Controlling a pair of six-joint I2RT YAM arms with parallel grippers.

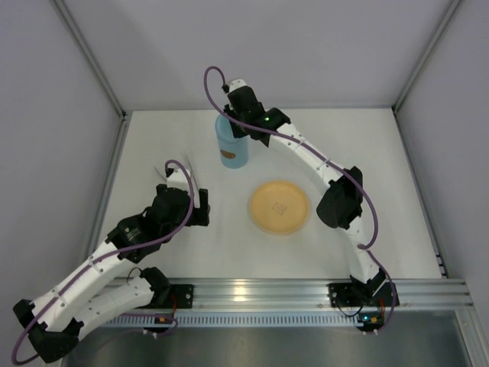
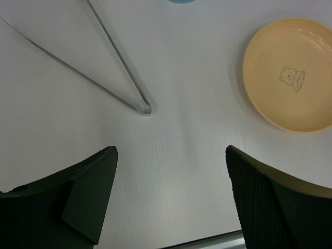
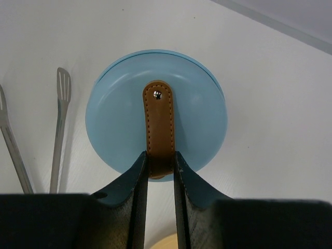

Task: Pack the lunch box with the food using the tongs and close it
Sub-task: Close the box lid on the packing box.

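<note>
The light blue lunch box (image 1: 231,147) stands upright at the back of the table. From above, its round lid (image 3: 155,111) carries a brown leather strap (image 3: 159,122). My right gripper (image 3: 160,155) (image 1: 235,125) hangs over it, shut on the near end of that strap. The silvery tongs (image 2: 145,107) lie flat on the table left of the box, their spatula tips (image 3: 63,83) pointing toward the back. My left gripper (image 2: 171,174) (image 1: 201,209) hovers open over bare table just short of the tongs' joined end, with nothing between its fingers. The food is out of view.
A yellow-orange plate (image 1: 279,206) (image 2: 290,78) with a small bear print lies right of my left gripper, with nothing on it. Grey walls enclose the table on three sides. An aluminium rail (image 1: 252,290) runs along the near edge.
</note>
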